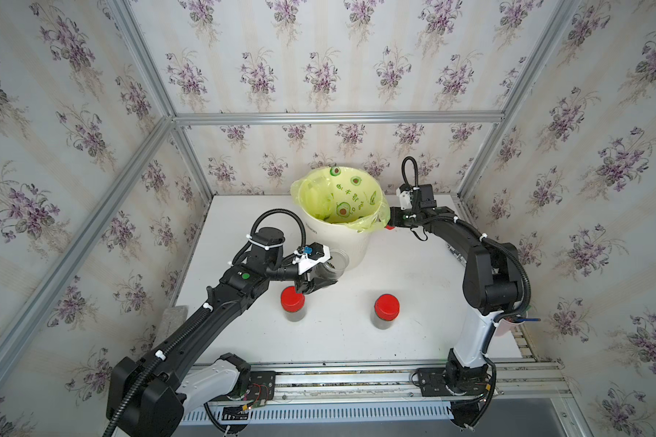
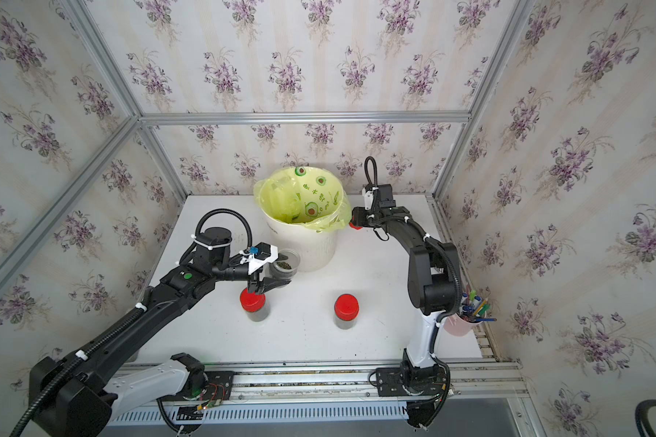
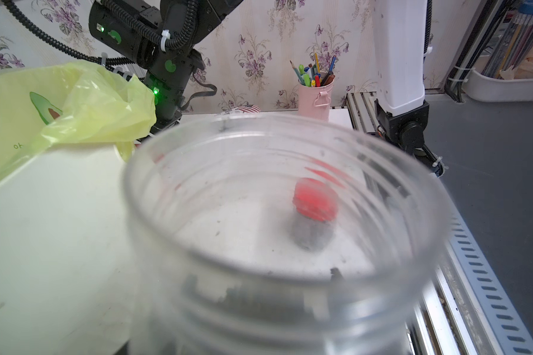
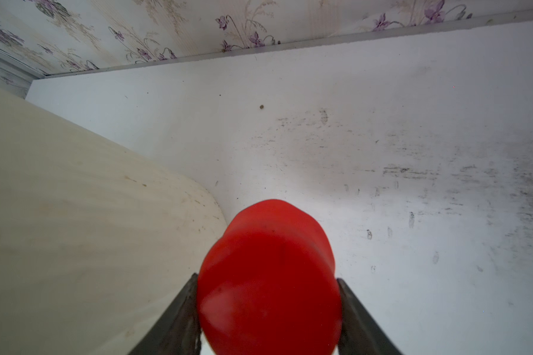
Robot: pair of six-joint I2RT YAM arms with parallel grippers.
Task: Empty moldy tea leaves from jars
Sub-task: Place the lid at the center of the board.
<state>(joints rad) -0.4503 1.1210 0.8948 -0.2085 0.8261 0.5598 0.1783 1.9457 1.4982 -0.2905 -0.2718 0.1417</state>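
Left wrist: jar (image 3: 290, 310) in end effector (image 1: 323, 275)

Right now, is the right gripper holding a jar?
No, the right gripper is shut on a red lid alone.

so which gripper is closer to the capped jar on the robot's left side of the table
Left. The left gripper, shut on the open jar, hovers just above and behind that capped jar; the right gripper, holding a red lid, is far off beside the white bin.
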